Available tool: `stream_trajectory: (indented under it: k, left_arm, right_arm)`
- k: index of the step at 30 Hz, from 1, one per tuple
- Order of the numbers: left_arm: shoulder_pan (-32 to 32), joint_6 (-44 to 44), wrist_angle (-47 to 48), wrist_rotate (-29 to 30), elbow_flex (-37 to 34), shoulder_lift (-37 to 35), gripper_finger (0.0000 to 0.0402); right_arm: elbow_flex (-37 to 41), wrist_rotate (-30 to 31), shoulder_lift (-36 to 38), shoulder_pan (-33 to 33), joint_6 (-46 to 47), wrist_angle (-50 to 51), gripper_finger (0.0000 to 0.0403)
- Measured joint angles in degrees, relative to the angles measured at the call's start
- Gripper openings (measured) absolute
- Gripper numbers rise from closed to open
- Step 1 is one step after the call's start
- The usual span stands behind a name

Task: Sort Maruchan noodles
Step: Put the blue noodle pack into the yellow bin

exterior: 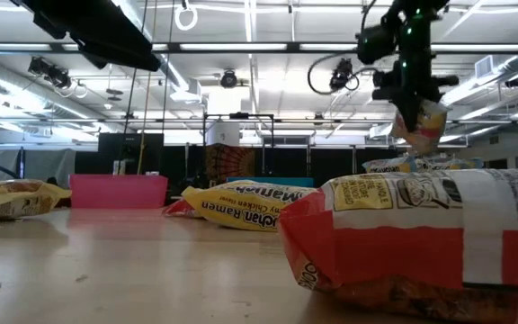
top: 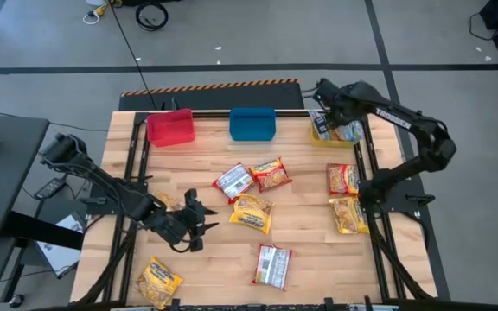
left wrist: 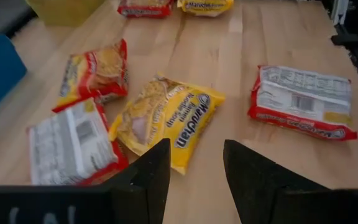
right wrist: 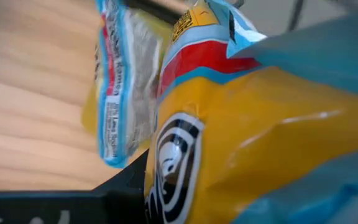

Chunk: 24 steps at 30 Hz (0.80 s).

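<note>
Crinkly plastic Maruchan noodle packets lie scattered over the wooden table (top: 318, 250); one yellow-and-blue packet (right wrist: 253, 143) hangs clamped in the right gripper (top: 325, 117) above the yellow bin (top: 335, 134) at the far right corner, where another pale blue-edged packet (right wrist: 120, 87) already lies; in the low view the held packet dangles from the raised fingers. Near the table's middle sit three packets close together: a red-and-silver packet (top: 233, 181) touching a red-and-orange packet (top: 271, 174), and just nearer, a yellow packet (top: 252, 212); a second red-and-silver packet (top: 271, 265) lies alone nearer the front edge; a red packet (top: 342, 179) and a yellow one (top: 347, 215) lie along the right side; another yellow packet (top: 158, 281) rests at the near left corner. The left gripper (top: 199, 223) hovers well above the table just left of the central yellow packet, its fingers (left wrist: 148, 177) spread apart and holding nothing. A red bin (top: 170, 127) and a blue bin (top: 252, 123) stand along the far edge, left of the yellow bin.
</note>
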State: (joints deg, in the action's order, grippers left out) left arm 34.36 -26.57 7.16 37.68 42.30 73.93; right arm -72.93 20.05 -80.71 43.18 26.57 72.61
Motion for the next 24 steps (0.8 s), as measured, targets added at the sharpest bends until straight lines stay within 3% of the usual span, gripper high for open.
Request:
stream_trajectory:
  k: [7, 12, 16, 24]
  left_arm:
    - [0.8, -1.3, 0.0, -1.3, 0.0, 1.2, 0.0153]
    - [1.0, -1.4, -0.1, -1.3, 0.0, 1.2, 0.0153]
    - [1.0, -1.3, -0.1, -1.3, 0.0, 1.2, 0.0153]
    - [0.9, 1.7, -0.1, -1.4, 0.0, 1.2, 0.0153]
  right_arm:
    - [0.0, -16.8, -8.6, 7.6, -4.8, -2.7, 0.0152]
    - [-0.1, -23.8, -14.1, 12.9, -5.6, -2.1, 0.0152]
    - [-0.6, -26.0, -16.4, 16.3, -5.6, -2.2, 0.0152]
    - [-3.5, -21.7, -15.7, 19.3, -4.4, -4.6, 0.0152]
